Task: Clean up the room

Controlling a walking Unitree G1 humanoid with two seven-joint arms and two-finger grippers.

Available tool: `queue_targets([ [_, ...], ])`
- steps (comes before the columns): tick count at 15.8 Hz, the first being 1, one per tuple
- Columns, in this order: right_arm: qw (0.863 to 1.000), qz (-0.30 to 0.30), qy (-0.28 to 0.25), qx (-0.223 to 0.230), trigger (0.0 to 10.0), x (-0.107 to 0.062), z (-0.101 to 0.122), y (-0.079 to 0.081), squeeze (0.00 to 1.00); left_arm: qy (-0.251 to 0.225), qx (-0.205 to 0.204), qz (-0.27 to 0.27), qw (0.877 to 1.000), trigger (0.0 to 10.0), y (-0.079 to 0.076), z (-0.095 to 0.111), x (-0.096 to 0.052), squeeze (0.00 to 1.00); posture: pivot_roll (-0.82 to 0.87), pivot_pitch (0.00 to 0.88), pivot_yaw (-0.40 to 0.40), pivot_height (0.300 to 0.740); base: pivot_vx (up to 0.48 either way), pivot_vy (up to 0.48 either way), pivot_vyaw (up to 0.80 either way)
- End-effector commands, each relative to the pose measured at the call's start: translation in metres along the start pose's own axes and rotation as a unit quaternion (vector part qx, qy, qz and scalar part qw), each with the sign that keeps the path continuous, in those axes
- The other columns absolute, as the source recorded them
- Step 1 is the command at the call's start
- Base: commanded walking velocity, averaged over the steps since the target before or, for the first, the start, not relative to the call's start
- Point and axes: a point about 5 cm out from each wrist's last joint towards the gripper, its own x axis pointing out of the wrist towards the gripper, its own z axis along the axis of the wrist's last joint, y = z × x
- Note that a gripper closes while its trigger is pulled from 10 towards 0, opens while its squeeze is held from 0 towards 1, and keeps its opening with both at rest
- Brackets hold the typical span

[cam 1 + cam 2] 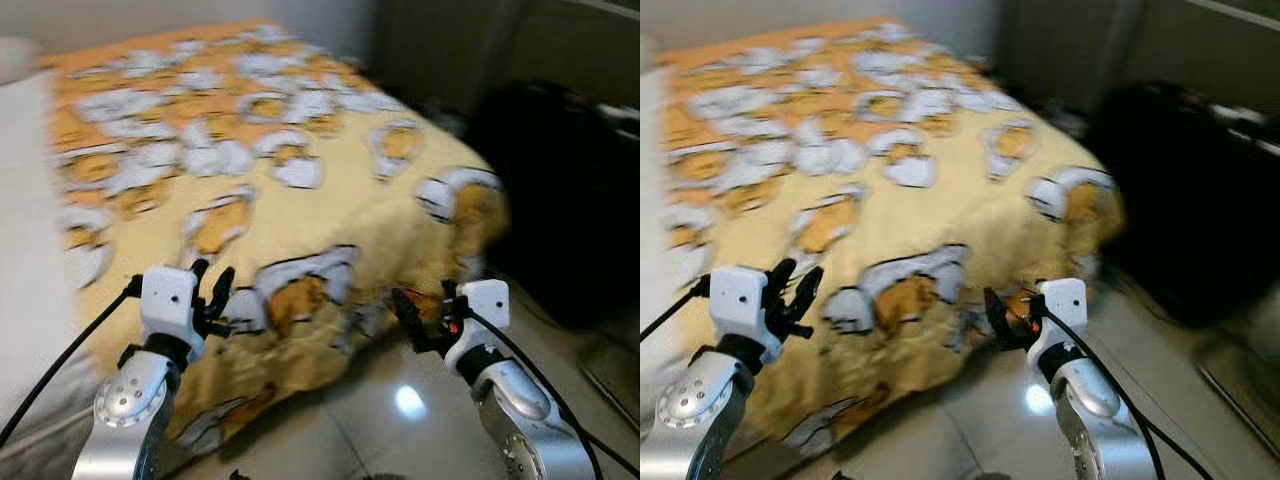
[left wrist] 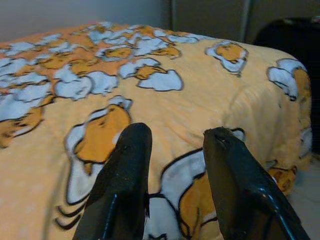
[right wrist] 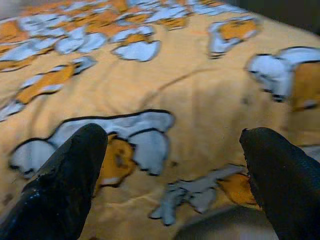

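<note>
Bedspread (image 1: 300, 160), yellow and orange with a white-and-orange cartoon print, covers one bed whose long axis runs from the robot at 6 o'clock away toward 11 o'clock, its near edge draping down to the glossy tiled floor (image 1: 400, 420). Two grippers hang before that near edge. The left gripper (image 1: 213, 292) sits at about 7 o'clock in the head views, its two black fingers (image 2: 125, 170) parted with a gap between them and aimed at the draped cloth just ahead. The right gripper (image 1: 412, 318) sits at about 5 o'clock, its fingers (image 3: 70, 175) spread wide and empty, close to the bed's lower corner. One large black object (image 1: 570, 190), blurred, stands at 3 o'clock just beside the bed's far corner. One pale strip (image 1: 25, 250) runs along the bed at 9 o'clock.
</note>
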Motion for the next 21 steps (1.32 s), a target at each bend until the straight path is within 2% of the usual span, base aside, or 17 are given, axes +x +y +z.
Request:
queue_targets([
  [1,1.0,-0.004,-0.022,-0.012,10.0,-0.001,0.008,-0.001,0.0,-0.004,0.011,0.014,1.0,10.0,0.003,0.001,-0.004,0.0,-0.02,0.0,0.013,0.74,0.0,0.0,-0.78],
  [4,0.999,-0.018,-0.03,-0.015,10.0,-0.001,0.009,-0.005,0.0,-0.014,0.011,0.02,1.0,10.0,0.004,0.008,-0.004,0.0,0.0,0.0,-0.001,0.74,0.0,0.0,-0.79],
  [12,0.998,-0.03,-0.039,-0.024,10.0,0.001,0.009,-0.008,0.0,-0.016,0.02,0.001,1.0,10.0,-0.005,0.01,0.01,0.0,-0.02,0.0,0.002,0.74,0.286,0.0,-0.76],
  [17,0.998,-0.041,-0.041,-0.037,10.0,-0.002,0.007,-0.012,0.0,-0.016,0.019,-0.021,0.999,10.0,-0.011,0.009,0.019,0.0,-0.03,0.0,0.007,0.74,0.353,0.0,0.0],
  [21,0.997,-0.052,-0.044,-0.039,10.0,0.003,0.009,-0.016,0.0,-0.013,0.016,-0.025,0.999,10.0,-0.012,0.005,0.024,0.0,-0.03,0.0,0.0,0.74,0.381,0.0,-0.2],
])
